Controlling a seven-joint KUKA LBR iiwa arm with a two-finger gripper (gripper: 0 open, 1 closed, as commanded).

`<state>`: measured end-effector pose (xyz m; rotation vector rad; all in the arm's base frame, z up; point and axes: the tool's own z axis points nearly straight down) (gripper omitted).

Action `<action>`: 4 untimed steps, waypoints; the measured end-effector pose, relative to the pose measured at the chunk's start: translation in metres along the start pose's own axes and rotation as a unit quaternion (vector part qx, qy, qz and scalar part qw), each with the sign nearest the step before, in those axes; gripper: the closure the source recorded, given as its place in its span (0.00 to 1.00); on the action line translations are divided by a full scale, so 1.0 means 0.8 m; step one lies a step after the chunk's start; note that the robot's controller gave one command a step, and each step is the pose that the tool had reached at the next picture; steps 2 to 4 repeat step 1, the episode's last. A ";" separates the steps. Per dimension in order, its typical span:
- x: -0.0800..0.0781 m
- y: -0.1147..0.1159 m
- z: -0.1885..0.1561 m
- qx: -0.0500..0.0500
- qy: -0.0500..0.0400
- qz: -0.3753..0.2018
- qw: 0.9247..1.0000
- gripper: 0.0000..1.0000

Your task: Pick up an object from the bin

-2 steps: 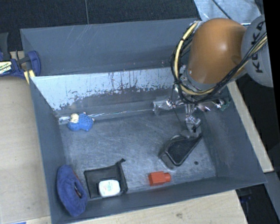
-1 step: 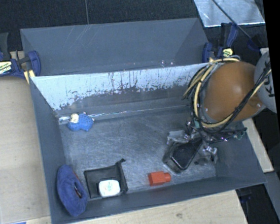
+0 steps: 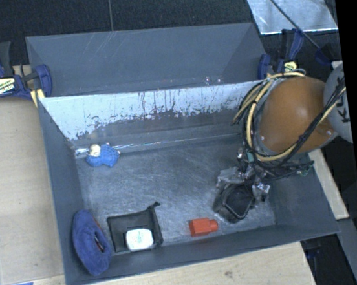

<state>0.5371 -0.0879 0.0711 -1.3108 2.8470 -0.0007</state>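
My gripper (image 3: 238, 197) is low in the bin's front right part, just under the orange wrist cover. Its dark body and metal fittings sit close to the floor, and I cannot make out how its fingers stand. A small red block (image 3: 203, 226) lies on the floor just to the gripper's front left, apart from it.
A flat black pouch with a white rounded thing at its front edge rests at the front left. Beside it in the front left corner lies a blue cloth pouch (image 3: 89, 241). A small blue and white toy (image 3: 102, 155) sits at the back left.
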 end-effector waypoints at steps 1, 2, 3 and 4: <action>0.002 -0.017 -0.184 0.001 0.001 -0.017 1.000 1.00; 0.002 -0.017 -0.184 0.001 0.001 -0.017 1.000 1.00; 0.002 -0.017 -0.184 0.001 0.001 -0.017 1.000 1.00; 0.002 -0.017 -0.184 0.001 0.001 -0.017 1.000 1.00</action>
